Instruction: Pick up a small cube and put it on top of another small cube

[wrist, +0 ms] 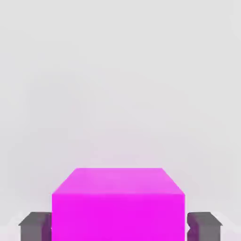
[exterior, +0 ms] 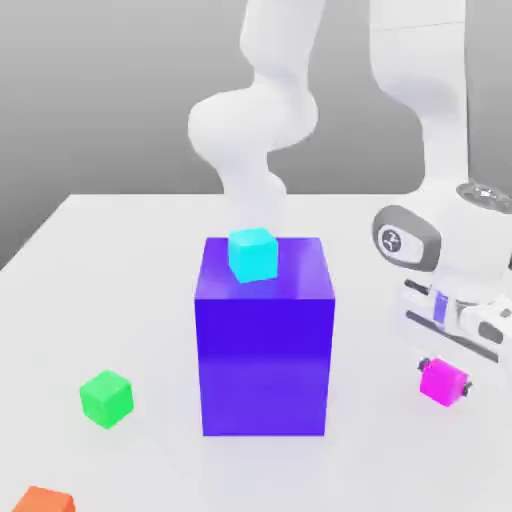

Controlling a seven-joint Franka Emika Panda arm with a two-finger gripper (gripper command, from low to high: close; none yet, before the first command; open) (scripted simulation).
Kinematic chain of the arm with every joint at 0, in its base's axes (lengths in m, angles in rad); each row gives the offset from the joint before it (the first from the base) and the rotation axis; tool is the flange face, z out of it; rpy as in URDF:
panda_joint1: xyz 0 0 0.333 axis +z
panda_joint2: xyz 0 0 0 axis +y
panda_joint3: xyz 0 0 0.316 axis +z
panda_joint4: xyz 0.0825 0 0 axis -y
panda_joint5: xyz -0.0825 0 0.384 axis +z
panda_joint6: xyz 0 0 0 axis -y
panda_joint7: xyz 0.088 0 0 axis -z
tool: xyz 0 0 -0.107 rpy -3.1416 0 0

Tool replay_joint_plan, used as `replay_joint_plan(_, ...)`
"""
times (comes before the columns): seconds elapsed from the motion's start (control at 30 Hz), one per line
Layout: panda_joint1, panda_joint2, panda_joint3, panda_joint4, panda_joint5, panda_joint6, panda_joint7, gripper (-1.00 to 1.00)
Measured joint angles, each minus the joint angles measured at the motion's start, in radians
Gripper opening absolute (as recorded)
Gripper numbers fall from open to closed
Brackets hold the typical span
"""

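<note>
The small magenta cube (exterior: 443,382) rests on the white table (exterior: 120,300) at the exterior view's right, beside the big blue-violet block. My gripper (exterior: 446,376) has come down over it from above, with a dark fingertip pressed against each side, so it is shut on the cube. In the hand view the magenta cube (wrist: 117,202) sits between the two grey fingertips (wrist: 35,226) of the gripper (wrist: 118,228), which touch its sides. The small green cube (exterior: 106,398) lies on the table at the exterior view's left, well apart from the gripper.
A tall blue-violet block (exterior: 264,340) stands mid-table between the magenta and green cubes, with a cyan small cube (exterior: 252,254) on its top. An orange small cube (exterior: 42,500) lies at the front left corner. The arm's white links rise behind the block.
</note>
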Motion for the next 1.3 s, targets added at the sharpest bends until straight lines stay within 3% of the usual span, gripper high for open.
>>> replay_joint_plan(0.1, 0.001, -0.004, -0.001, -0.001, -0.001, -0.003, 0.0, -1.0)
replay_joint_plan(0.3, 0.003, -0.197, 0.0, -0.035, 0.004, -0.158, -0.002, -1.0)
replay_joint_plan(0.37, -0.013, -0.228, -0.004, 0.002, 0.021, -0.177, -0.042, -1.0)
replay_joint_plan(0.67, -0.389, -0.349, -0.192, 0.154, 0.053, -0.248, -0.501, -1.0)
replay_joint_plan(1.07, -0.836, -0.423, -0.435, -0.019, -0.052, -0.329, -0.89, -1.0)
replay_joint_plan(1.13, -0.867, -0.421, -0.458, -0.064, -0.068, -0.331, -0.915, -1.0)
replay_joint_plan(1.3, -0.858, -0.355, -0.458, -0.07, 0.006, -0.278, -0.98, -1.0)
